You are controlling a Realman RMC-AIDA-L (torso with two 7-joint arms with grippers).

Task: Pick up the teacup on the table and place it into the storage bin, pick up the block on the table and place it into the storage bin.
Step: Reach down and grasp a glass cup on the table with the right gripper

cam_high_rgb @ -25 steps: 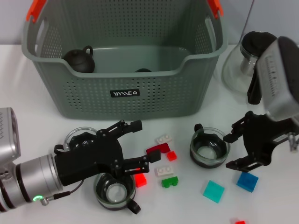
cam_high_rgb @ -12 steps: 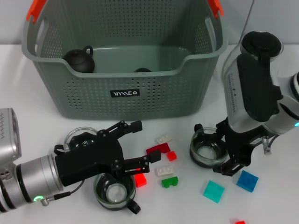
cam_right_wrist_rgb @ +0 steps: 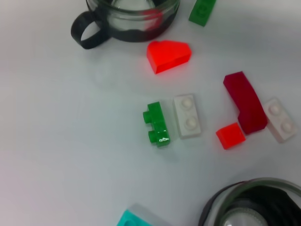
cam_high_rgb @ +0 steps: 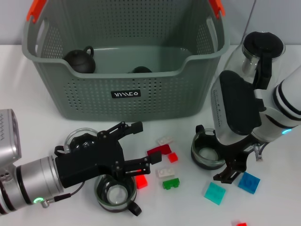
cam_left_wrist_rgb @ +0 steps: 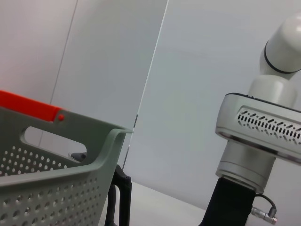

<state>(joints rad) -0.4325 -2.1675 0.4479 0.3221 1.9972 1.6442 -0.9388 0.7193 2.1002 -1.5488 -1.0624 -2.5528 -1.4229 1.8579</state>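
Observation:
The grey-green storage bin [cam_high_rgb: 127,94] stands at the back and holds a dark teapot [cam_high_rgb: 80,60]. Three glass teacups are on the table: one [cam_high_rgb: 113,194] below my left gripper, one [cam_high_rgb: 76,136] behind it, one [cam_high_rgb: 207,151] at the right. Loose blocks lie between them: green [cam_high_rgb: 171,183], white [cam_high_rgb: 165,172], bright red [cam_high_rgb: 141,181], dark red [cam_high_rgb: 160,150], teal [cam_high_rgb: 215,193] and blue [cam_high_rgb: 248,182]. My left gripper [cam_high_rgb: 143,143] is open and empty above the near cup. My right gripper [cam_high_rgb: 229,165] points down between the right teacup and the blue block, open, one finger showing.
A glass pitcher [cam_high_rgb: 254,61] with a black lid stands at the back right behind my right arm. The right wrist view looks down on the green block [cam_right_wrist_rgb: 156,123], white block [cam_right_wrist_rgb: 187,115] and red block [cam_right_wrist_rgb: 168,54]. The left wrist view shows the bin's rim [cam_left_wrist_rgb: 70,165].
My right arm has swung round from the right and tipped downward, moving left toward the right teacup. The left arm and the objects have not moved.

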